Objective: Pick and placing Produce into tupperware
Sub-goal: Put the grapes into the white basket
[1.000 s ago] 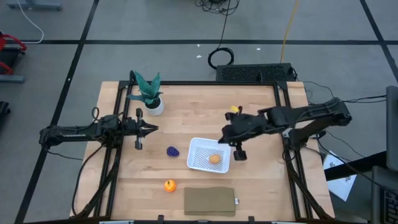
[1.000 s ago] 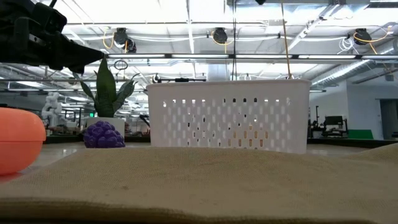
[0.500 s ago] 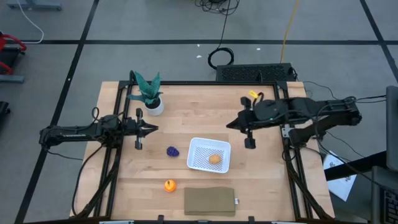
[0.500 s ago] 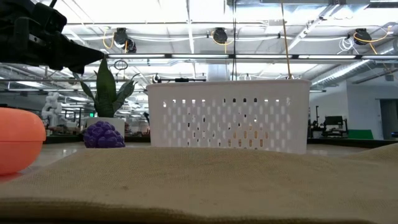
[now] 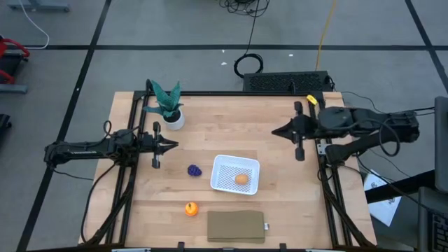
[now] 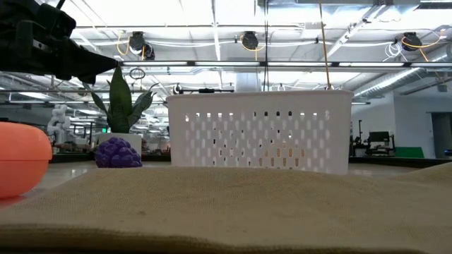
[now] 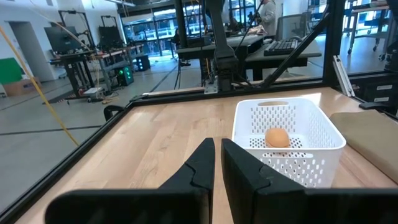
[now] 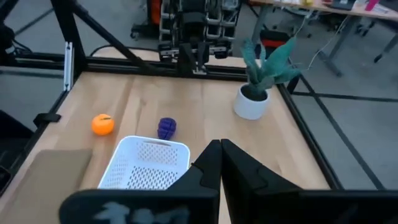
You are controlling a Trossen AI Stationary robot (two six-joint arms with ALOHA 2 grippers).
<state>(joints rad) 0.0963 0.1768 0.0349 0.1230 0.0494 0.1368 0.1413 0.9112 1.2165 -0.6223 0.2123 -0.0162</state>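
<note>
The white tupperware (image 5: pixel 236 174) sits on the table's middle-right, and the tan-yellow lump (image 5: pixel 241 178) lies on its mesh bottom (image 7: pixel 277 137). Left of it, the dark purple cluster (image 5: pixel 194 170) rests on the wood. The orange ball (image 5: pixel 190 208) lies nearer the table's near edge. My right gripper (image 5: pixel 274 131) is shut and empty; it hovers far-right of the tupperware and points left. My left gripper (image 5: pixel 173 145) is shut and empty, on the table's left side, pointing right toward the tupperware (image 7: pixel 289 137). The right wrist view shows the ball (image 8: pixel 102 124), cluster (image 8: pixel 166 127) and tupperware (image 8: pixel 149 165).
A green-leaved plant in a white pot (image 5: pixel 168 106) stands at the far left corner. A flat brown slab (image 5: pixel 236 226) lies at the near edge, filling the low view's foreground (image 6: pixel 226 212). Black frame rails run along the table's left and right sides. Bare wood lies between the grippers.
My right gripper has drawn back from beside the tupperware's far-right corner toward the table's right and far edge, still pointing left. The tan-yellow lump has stayed in the tupperware. The left arm has kept still.
</note>
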